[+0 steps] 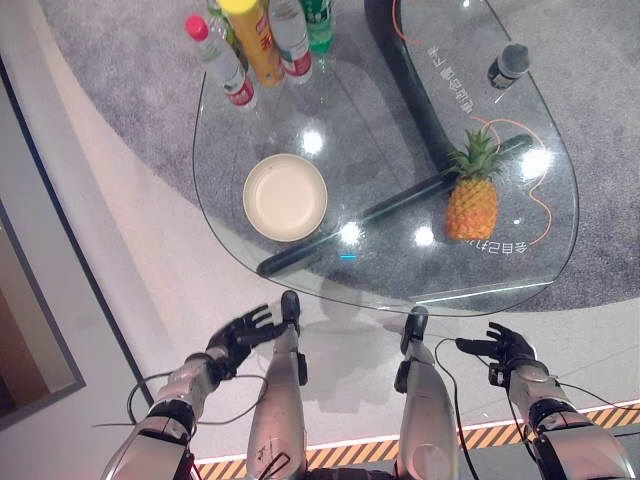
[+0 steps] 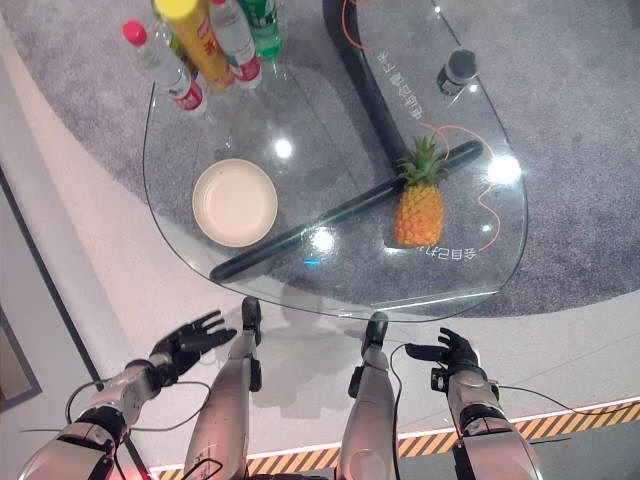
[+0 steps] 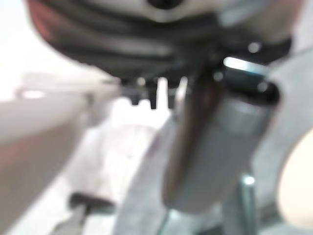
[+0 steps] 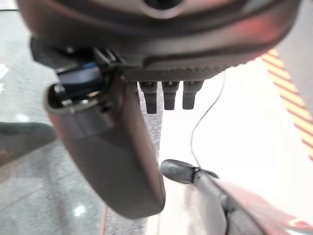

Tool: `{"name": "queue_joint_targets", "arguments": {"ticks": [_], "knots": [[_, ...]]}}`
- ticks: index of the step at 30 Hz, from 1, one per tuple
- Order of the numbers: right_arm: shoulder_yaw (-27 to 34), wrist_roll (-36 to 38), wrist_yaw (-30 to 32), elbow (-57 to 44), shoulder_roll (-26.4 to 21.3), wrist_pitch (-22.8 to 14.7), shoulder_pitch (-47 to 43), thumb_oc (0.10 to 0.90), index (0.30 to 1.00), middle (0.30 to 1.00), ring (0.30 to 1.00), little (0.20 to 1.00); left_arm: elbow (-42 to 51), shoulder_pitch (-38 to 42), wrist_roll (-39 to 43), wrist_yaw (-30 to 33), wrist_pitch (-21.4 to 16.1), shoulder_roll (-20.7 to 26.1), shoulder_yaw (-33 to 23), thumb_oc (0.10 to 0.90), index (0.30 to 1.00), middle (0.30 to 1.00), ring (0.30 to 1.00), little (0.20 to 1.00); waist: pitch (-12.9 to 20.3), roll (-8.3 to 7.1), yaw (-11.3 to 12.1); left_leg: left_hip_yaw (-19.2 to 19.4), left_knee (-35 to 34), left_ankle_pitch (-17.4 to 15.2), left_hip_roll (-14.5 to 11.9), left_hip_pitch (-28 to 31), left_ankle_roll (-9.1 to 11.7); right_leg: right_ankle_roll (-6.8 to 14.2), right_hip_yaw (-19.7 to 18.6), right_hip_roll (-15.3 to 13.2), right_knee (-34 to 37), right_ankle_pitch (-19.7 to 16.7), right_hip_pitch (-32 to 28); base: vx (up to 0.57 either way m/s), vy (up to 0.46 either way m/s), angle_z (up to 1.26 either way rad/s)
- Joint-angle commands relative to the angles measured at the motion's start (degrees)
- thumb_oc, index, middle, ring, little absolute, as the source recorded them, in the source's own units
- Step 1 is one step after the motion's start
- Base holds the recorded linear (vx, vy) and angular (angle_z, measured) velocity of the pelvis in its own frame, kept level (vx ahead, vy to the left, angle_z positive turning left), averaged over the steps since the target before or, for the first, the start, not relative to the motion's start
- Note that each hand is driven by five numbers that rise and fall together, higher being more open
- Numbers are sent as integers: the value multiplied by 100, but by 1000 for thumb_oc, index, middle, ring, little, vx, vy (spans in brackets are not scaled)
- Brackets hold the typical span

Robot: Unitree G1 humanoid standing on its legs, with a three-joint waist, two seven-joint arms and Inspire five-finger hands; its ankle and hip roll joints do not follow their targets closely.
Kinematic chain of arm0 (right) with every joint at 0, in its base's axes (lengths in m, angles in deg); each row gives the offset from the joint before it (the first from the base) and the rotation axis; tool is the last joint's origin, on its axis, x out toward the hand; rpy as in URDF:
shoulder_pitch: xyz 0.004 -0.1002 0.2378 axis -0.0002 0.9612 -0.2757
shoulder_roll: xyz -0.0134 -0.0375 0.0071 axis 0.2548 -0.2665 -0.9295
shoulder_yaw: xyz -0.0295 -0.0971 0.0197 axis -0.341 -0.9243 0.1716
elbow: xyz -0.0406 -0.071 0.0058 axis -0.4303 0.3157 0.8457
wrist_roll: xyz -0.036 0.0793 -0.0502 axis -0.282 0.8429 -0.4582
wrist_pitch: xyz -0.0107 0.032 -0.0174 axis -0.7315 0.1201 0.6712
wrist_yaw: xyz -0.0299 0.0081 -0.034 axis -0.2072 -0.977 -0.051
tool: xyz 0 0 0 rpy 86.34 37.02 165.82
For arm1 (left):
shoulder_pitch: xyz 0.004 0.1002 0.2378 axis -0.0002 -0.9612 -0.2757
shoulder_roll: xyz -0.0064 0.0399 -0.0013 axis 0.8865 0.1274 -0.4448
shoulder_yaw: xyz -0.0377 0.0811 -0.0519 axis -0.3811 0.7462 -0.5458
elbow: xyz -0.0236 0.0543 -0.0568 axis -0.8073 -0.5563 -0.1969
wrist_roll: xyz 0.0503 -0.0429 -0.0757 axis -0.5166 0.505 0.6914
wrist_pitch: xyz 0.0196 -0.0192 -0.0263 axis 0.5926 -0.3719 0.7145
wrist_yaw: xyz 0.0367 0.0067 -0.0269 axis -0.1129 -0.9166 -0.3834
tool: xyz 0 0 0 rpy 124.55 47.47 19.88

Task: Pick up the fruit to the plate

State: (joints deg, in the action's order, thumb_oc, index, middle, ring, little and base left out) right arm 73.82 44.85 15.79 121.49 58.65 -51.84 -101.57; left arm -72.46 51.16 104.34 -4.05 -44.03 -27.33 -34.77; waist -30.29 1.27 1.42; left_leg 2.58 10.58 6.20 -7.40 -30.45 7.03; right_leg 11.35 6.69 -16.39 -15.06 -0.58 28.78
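Nearest us we see the left hand (image 1: 240, 334) and the right hand (image 1: 503, 347), both low, short of the glass table (image 1: 390, 285) and holding nothing, fingers spread and relaxed (the right wrist view shows its fingers straight). On the near part of the glass sits the empty cream plate (image 1: 285, 197) to the left; well apart to the right stands the pineapple (image 1: 472, 201), upright. Farther back, several bottles (image 1: 262, 40) cluster at the far left edge, and a small dark jar (image 1: 508, 64) stands far right.

right robot hand (image 4: 146, 63), fingers straight, empty
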Motion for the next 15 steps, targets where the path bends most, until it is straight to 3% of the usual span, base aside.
{"name": "queue_joint_targets", "arguments": {"ticks": [1,6,15], "knots": [[172,214,191,-204,-153,-186,390,800,900,900,900,900,-175,-365,143,469,-305,183,-267,800,900,900,900,900,55,-152,37,-383,1285,-775,73,-685,-153,-205,-241,44,-339,-402,818,-54,1,-5],[109,304,298,-281,-145,-417,250,800,900,900,900,900,-117,-241,566,1287,-642,167,-424,800,900,900,900,900,50,-166,21,-466,1619,-865,89,-1098,-171,-261,-297,93,-651,-310,1231,-34,9,-5],[16,448,424,-439,-140,-703,115,800,900,900,900,900,-144,-131,634,1823,-874,188,-470,800,900,900,900,900,49,-197,30,-545,1730,-856,124,-1462,-212,-305,-270,150,-759,-318,1605,-7,-6,-2]]}}
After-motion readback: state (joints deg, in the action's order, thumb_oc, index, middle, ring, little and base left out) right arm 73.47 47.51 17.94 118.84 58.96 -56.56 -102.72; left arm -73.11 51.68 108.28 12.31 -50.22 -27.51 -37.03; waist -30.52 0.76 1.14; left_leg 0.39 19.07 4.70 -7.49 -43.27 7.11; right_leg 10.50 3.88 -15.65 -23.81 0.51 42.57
